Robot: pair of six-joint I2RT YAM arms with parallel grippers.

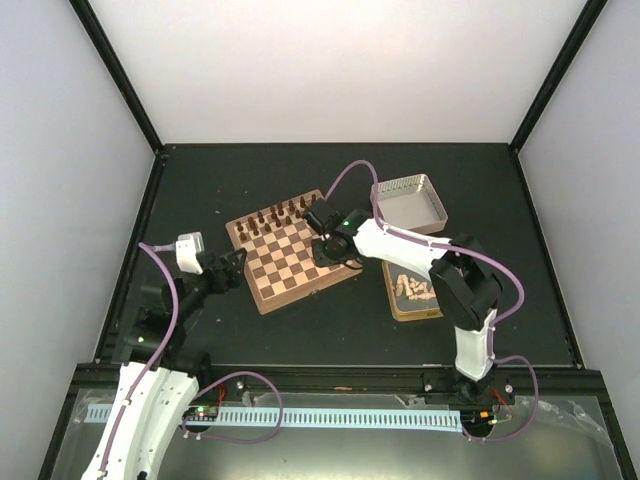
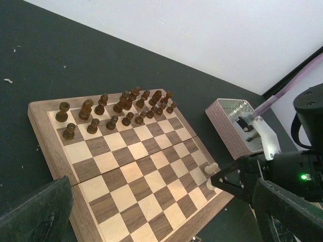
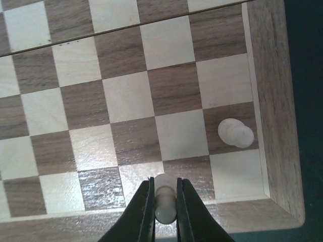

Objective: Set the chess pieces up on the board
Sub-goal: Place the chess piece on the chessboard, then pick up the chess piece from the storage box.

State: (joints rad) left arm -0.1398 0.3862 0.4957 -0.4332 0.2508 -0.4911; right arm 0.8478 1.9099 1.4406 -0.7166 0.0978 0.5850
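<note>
- A wooden chessboard (image 1: pixel 285 265) lies in the middle of a dark table, between two robot arms
- The dark brown pieces (image 2: pixel 118 108) stand in two rows along the board's far side, so that side looks complete
- The right gripper (image 3: pixel 164 187) is closed on one small pale piece (image 3: pixel 165 209), pinched between its two fingers; it hangs over the outermost row on the side opposite the dark pieces, near a corner
- A second pale piece (image 3: pixel 235 133) stands on a dark square in the edge column, one row in from that corner; it is the only pale one seen placed
- The left gripper (image 1: pixel 230 266) has its jaws wide apart and holds nothing; it sits just beside the board's left edge
- A heap of pale pieces (image 1: pixel 413 288) lies in a gold tin (image 1: pixel 395 312) on the table to the right of the board, with a silver tin lid (image 1: pixel 410 205) beyond it
- Judged from this, the job is about half done: the held piece is not yet set down, and nearly all of the pale side is left to fetch and place
</note>
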